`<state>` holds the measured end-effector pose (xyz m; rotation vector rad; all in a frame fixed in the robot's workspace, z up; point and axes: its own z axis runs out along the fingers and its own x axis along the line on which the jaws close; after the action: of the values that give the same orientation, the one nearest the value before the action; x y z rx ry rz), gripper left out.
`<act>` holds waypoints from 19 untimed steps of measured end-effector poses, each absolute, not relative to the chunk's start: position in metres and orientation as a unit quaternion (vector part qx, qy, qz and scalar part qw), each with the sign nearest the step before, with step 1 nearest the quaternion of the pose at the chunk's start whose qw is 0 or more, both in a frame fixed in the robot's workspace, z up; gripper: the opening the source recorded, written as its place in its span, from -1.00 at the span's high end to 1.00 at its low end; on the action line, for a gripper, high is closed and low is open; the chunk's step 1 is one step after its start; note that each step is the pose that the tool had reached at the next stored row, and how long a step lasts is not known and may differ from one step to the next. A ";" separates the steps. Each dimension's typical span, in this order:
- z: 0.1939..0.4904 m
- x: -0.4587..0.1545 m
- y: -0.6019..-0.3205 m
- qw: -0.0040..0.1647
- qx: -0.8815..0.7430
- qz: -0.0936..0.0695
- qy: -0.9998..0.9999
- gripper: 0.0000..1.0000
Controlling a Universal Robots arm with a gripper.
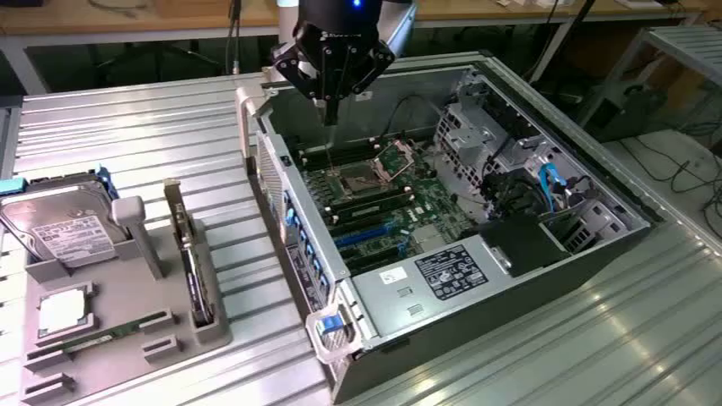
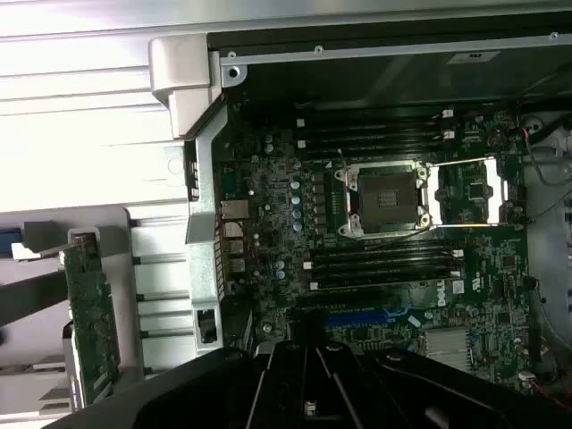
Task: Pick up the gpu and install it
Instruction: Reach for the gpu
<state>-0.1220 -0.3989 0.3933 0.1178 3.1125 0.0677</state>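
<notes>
Hanging above the open computer case [image 1: 496,338], near its far wall, the gripper [image 1: 330,117] has its two fingers pressed together into one thin point and it holds nothing. In the wrist view the gripper [image 2: 304,380] is a dark shape at the edge of the picture, and it covers part of the motherboard [image 2: 295,206] under it.

The gpu [image 1: 189,262] stands on its long edge in a slot of the grey holder [image 1: 124,338] on the ribbed metal table [image 1: 135,127], well apart from the gripper and outside the case, on the exterior view's left. Its pale bracket is at the end farther from the camera. In the wrist view the gpu [image 2: 89,313] shows a green side with small parts, and its far end is within the picture.

About writing: the black label [image 1: 449,272] on the power supply carries white print, too small to read. The hard drive [image 1: 62,228] in the holder has a white label that I also cannot read. On the motherboard, beside the blue slot [image 2: 357,317], there are white letters which may be a brand name, but I cannot tell for sure.

The processor socket [image 2: 386,198] is bright and uncovered. The deep corner of the case behind the blue cable [image 1: 549,182] is dark and hard to make out.
</notes>
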 end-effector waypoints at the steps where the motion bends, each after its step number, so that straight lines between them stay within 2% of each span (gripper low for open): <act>1: 0.393 -0.123 -0.399 0.013 0.038 0.022 0.999 0.79; 19: 0.393 -0.147 -0.401 0.013 0.036 0.022 0.999 0.79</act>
<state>-0.1465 -0.4011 0.3930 0.1118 3.1128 0.0677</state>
